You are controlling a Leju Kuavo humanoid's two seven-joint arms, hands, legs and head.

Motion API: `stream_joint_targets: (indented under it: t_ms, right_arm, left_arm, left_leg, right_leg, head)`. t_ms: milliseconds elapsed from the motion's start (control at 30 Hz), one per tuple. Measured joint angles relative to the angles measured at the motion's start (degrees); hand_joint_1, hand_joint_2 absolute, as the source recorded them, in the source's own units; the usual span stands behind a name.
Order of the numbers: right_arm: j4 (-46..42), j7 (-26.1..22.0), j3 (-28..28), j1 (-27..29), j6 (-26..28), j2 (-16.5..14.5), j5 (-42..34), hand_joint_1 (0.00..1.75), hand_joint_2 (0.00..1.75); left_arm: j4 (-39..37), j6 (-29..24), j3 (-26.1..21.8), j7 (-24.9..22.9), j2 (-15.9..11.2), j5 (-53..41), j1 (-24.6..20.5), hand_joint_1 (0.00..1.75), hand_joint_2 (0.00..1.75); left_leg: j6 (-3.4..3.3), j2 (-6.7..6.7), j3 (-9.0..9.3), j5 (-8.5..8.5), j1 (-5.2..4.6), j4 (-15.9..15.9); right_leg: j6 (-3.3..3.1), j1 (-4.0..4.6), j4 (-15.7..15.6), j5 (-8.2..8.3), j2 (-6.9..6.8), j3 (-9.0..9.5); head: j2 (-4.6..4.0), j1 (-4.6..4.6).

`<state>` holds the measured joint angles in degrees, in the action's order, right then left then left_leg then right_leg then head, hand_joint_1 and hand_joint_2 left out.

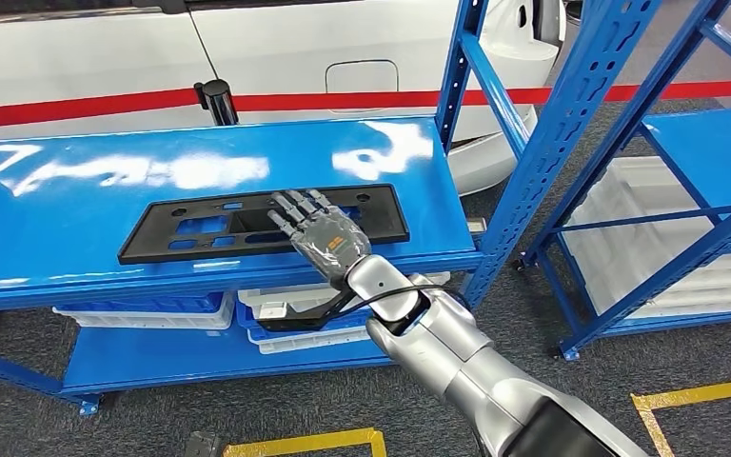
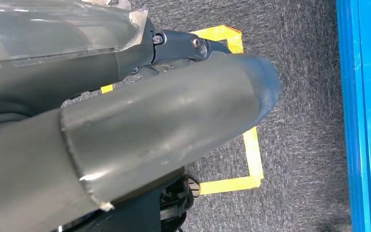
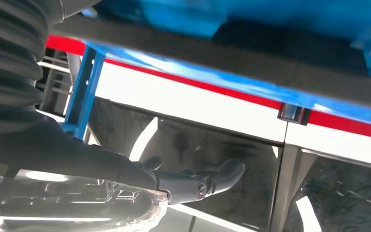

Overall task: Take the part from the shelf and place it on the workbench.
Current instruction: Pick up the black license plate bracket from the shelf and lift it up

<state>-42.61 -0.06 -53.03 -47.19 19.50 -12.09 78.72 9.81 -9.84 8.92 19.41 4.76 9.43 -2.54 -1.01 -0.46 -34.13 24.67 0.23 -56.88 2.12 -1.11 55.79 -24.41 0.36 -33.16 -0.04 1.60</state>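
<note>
a: where's the part?
b: the long black plate (image 1: pixel 265 224) lies flat on the blue workbench (image 1: pixel 76 205), near its front edge.
a: and the right hand (image 1: pixel 316 231)?
b: over the plate's right half, palm down, fingers stretched flat and a little apart, gripping nothing. i can't tell whether the fingertips touch it.
a: the left hand (image 2: pixel 125 140)?
b: it hangs over grey carpet (image 2: pixel 299 145) with yellow tape lines (image 2: pixel 251 159); how its fingers lie i cannot tell.
a: anything else?
b: white trays (image 1: pixel 276 300) on the lower level, a white car (image 1: pixel 343 57) behind a red barrier belt, another blue shelf (image 1: pixel 685 152) to the right.
</note>
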Motion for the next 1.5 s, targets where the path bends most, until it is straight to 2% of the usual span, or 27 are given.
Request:
stream_joint_targets:
  t_ms: [467,567,700,767,800,833,900,933,967,1000,1033,1100,1133,1200,1300,1333,1367,1433,1467,1500]
  right_arm:
    - [2.26,1.2,-0.04,-0.83,0.03,-0.55,0.92,0.0,1.75]
    - [2.65,1.08,-0.04,-0.93,0.02,-0.56,0.97,0.0,1.75]
    - [2.97,1.02,-0.04,-1.18,0.02,-0.68,1.03,0.0,1.75]
    - [3.03,0.97,-0.03,-1.34,0.04,-0.8,1.08,0.0,1.75]
    - [3.08,0.93,-0.02,-1.49,0.05,-0.86,1.1,0.0,1.75]
    - [3.13,0.91,-0.02,-1.62,0.05,-0.89,1.11,0.0,1.75]
    - [3.32,0.88,-0.02,-1.68,0.06,-0.81,1.12,0.0,1.75]
    - [3.47,0.89,-0.02,-1.6,0.06,-0.7,1.14,0.0,1.75]
    - [3.63,0.89,-0.02,-1.53,0.06,-0.61,1.18,0.0,1.75]
    - [3.76,0.89,-0.02,-1.5,0.06,-0.55,1.22,0.0,1.75]
    - [3.86,0.89,-0.02,-1.49,0.06,-0.51,1.26,0.0,1.75]
    - [3.9,0.89,-0.02,-1.54,0.06,-0.5,1.27,0.0,1.75]
    - [3.9,0.9,-0.02,-1.57,0.06,-0.5,1.29,0.0,1.75]
    - [3.9,0.93,-0.01,-1.63,0.06,-0.48,1.35,0.0,1.75]
    - [3.86,1.0,0.07,-1.68,0.1,-0.58,1.43,0.03,1.75]
    - [3.84,1.02,0.09,-1.69,0.11,-0.63,1.43,0.38,1.75]
    - [3.84,1.04,0.11,-1.64,0.13,-0.65,1.43,0.74,1.75]
    - [3.84,0.85,0.2,-1.32,0.12,-0.56,1.32,1.46,1.75]
    - [3.84,0.61,0.28,-1.05,0.11,-0.49,1.19,1.49,1.75]
    - [3.84,0.32,0.36,-0.83,0.11,-0.41,1.04,1.54,1.75]
  left_arm:
    - [0.0,0.26,0.02,0.02,-0.18,-0.51,-0.37,0.0,0.0]
    - [0.0,0.23,0.01,0.09,-0.29,-0.46,-0.38,0.0,0.0]
    - [0.0,0.01,-0.01,0.19,-0.43,-0.39,-0.38,0.0,0.0]
    - [0.0,-0.17,-0.03,0.25,-0.46,-0.31,-0.36,0.0,0.0]
    - [0.0,-0.23,-0.04,0.27,-0.48,-0.25,-0.37,0.0,0.0]
    - [0.0,-0.27,-0.06,0.32,-0.48,-0.19,-0.38,0.0,0.0]
    - [0.0,-0.16,-0.08,0.44,-0.5,-0.1,-0.4,0.0,0.0]
    - [0.0,-0.08,-0.09,0.52,-0.5,-0.08,-0.38,0.0,0.0]
    - [0.0,0.0,-0.09,0.6,-0.5,-0.07,-0.36,0.0,0.0]
    - [0.0,0.02,-0.09,0.67,-0.5,-0.07,-0.35,0.0,0.0]
    - [0.0,0.01,-0.09,0.73,-0.5,-0.08,-0.35,0.0,0.0]
    - [0.0,-0.1,-0.1,0.84,-0.49,-0.1,-0.36,0.0,0.0]
    - [0.0,-0.17,-0.1,0.87,-0.48,-0.11,-0.37,0.0,0.0]
    - [-0.01,-0.27,-0.11,0.9,-0.47,-0.1,-0.36,0.0,0.0]
    - [0.0,-0.39,-0.11,1.0,-0.55,-0.09,-0.42,0.0,0.0]
    - [0.0,-0.42,-0.11,1.35,-0.6,-0.08,-0.44,0.0,0.0]
    - [0.0,-0.43,-0.11,1.97,-0.65,-0.05,-0.42,0.0,0.0]
    - [0.0,-0.96,-0.2,4.03,-0.66,0.07,-0.36,0.0,0.0]
    - [0.0,-1.62,-0.32,5.16,-0.66,0.13,-0.32,0.0,0.0]
    - [0.0,-2.5,-0.45,6.34,-0.66,0.16,-0.31,0.0,0.0]
  left_leg:
    - [-0.23,-0.02,-0.04,0.15,-0.3,-0.09]
    - [-0.51,-0.02,-0.04,0.29,-0.56,-0.16]
    - [-1.12,-0.04,-0.03,0.49,-0.9,-0.21]
    - [-1.58,0.03,0.31,0.38,-0.66,0.16]
    - [-1.85,0.09,0.53,0.34,-0.52,0.35]
    - [-2.13,0.16,0.76,0.32,-0.38,0.52]
    - [-2.5,0.21,0.91,0.51,-0.49,0.51]
    - [-2.58,0.13,0.98,0.65,-0.61,0.5]
    - [-2.63,0.03,1.09,0.82,-0.77,0.49]
    - [-2.62,-0.09,1.3,1.02,-0.92,0.48]
    - [-2.54,-0.22,1.63,1.28,-1.07,0.48]
    - [-2.18,-0.36,2.38,1.95,-1.32,0.43]
    - [-1.92,-0.39,2.66,2.29,-1.39,0.39]
    - [-1.34,-0.38,2.91,2.83,-1.32,0.35]
    - [-0.13,-0.2,2.57,4.05,-0.95,-0.93]
    - [0.43,-0.1,1.49,5.2,-0.73,-3.19]
    - [0.98,0.0,-0.32,6.63,-0.41,-6.51]
    - [1.86,0.11,-5.04,9.1,0.29,-14.18]
    - [2.18,0.18,-6.74,9.06,0.6,-16.21]
    - [2.46,0.25,-7.43,7.83,0.92,-16.12]
  right_leg:
    - [0.16,-0.23,-0.06,-0.04,0.0,0.03]
    - [0.45,-0.5,-0.08,-0.06,-0.01,0.05]
    - [1.16,-0.86,-0.34,-0.08,0.0,0.2]
    - [1.42,-0.9,0.23,-0.53,-0.06,-0.15]
    - [1.32,-0.86,1.87,-1.32,-0.1,-0.94]
    - [1.05,-0.82,4.77,-2.53,-0.15,-2.4]
    - [0.29,-0.62,12.78,-5.29,-0.19,-6.6]
    - [0.12,-0.45,15.94,-5.99,-0.19,-8.58]
    - [0.1,-0.23,17.26,-5.91,-0.19,-9.68]
    - [0.19,0.02,16.18,-4.94,-0.18,-9.54]
    - [0.28,0.3,13.25,-3.34,-0.19,-8.41]
    - [-0.12,0.85,5.08,-0.12,-0.19,-4.45]
    - [-0.55,1.02,2.43,0.73,-0.19,-3.03]
    - [-1.46,1.33,1.01,0.87,-0.16,-2.02]
    - [-2.4,0.89,0.49,0.72,-0.07,-1.25]
    - [-2.7,0.62,0.3,0.64,-0.07,-0.83]
    - [-2.98,0.48,0.25,0.49,-0.08,-0.48]
    - [-3.36,0.42,0.28,0.06,-0.07,-0.1]
    - [-3.38,0.39,0.29,-0.17,-0.04,0.09]
    - [-3.27,0.32,0.32,-0.44,0.01,0.35]
  head:
    - [0.0,-0.01]
    - [0.0,0.0]
    - [0.0,0.02]
    - [0.0,-0.01]
    - [0.0,-0.09]
    - [0.0,-0.17]
    - [0.0,-0.33]
    - [0.0,-0.33]
    - [0.0,-0.34]
    - [0.0,-0.34]
    - [0.0,-0.32]
    - [0.0,-0.31]
    - [0.0,-0.28]
    - [0.0,-0.26]
    - [0.0,-0.17]
    - [0.0,-0.08]
    - [0.0,-0.01]
    - [0.0,0.04]
    - [0.0,0.05]
    - [0.0,0.07]
